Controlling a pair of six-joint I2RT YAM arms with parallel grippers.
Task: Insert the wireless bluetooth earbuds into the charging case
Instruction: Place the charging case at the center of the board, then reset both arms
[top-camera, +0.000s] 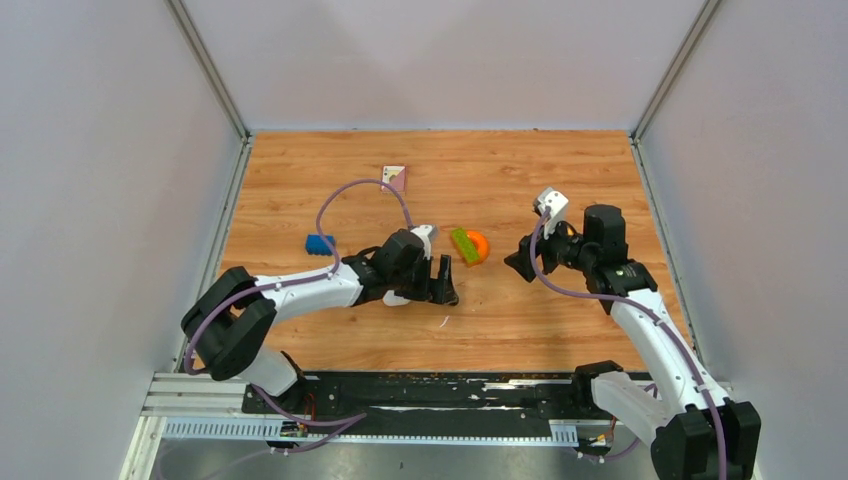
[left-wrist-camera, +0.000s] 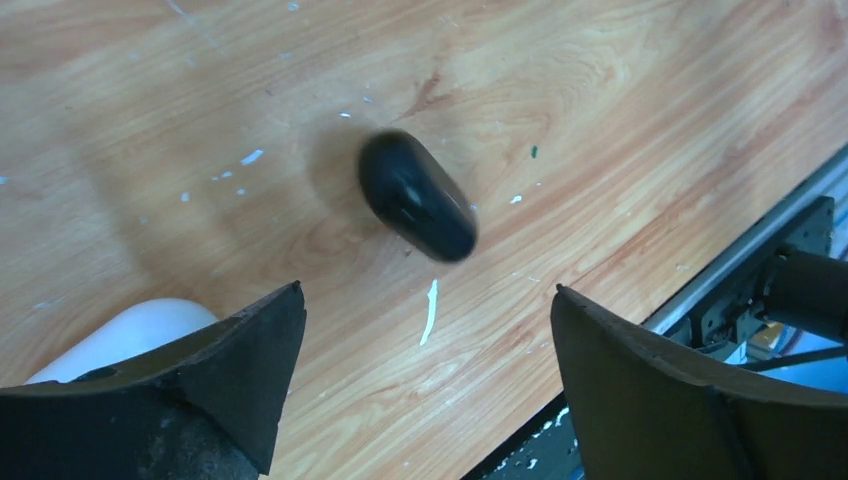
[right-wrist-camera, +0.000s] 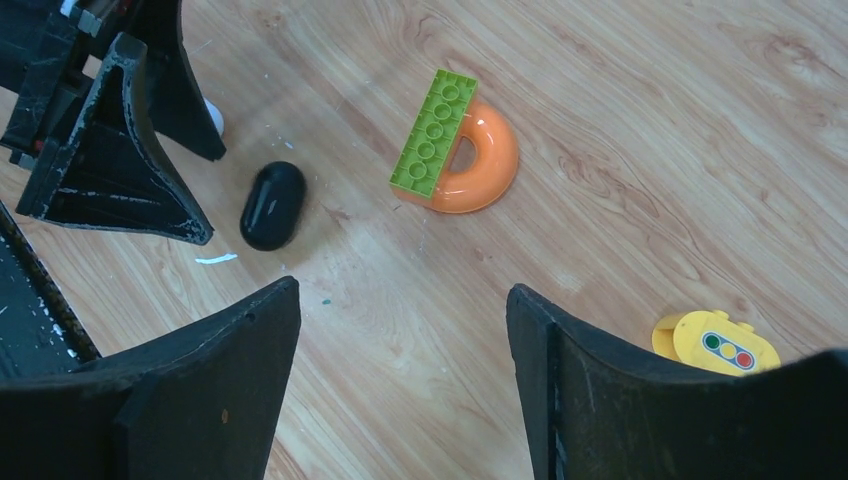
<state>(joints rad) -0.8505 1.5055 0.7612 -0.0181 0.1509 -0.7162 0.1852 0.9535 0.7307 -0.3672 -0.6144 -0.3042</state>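
No earbuds show in any view. A closed black pill-shaped case (left-wrist-camera: 415, 196) lies on the wooden table, also in the right wrist view (right-wrist-camera: 272, 205). My left gripper (left-wrist-camera: 427, 288) is open and empty, hovering just short of the black case; from above (top-camera: 446, 281) it covers the case. Part of a white rounded case (left-wrist-camera: 130, 330) shows beside its left finger. My right gripper (right-wrist-camera: 402, 287) is open and empty above bare wood, to the right of the black case, and sits right of the toy in the top view (top-camera: 519, 261).
An orange-and-green toy (top-camera: 470, 245) lies between the grippers, also in the right wrist view (right-wrist-camera: 455, 145). A yellow traffic-light piece (right-wrist-camera: 715, 345) lies by the right finger. A blue block (top-camera: 320, 243) and a small card (top-camera: 395, 177) lie farther left. The table's black front rail (left-wrist-camera: 760, 270) is close.
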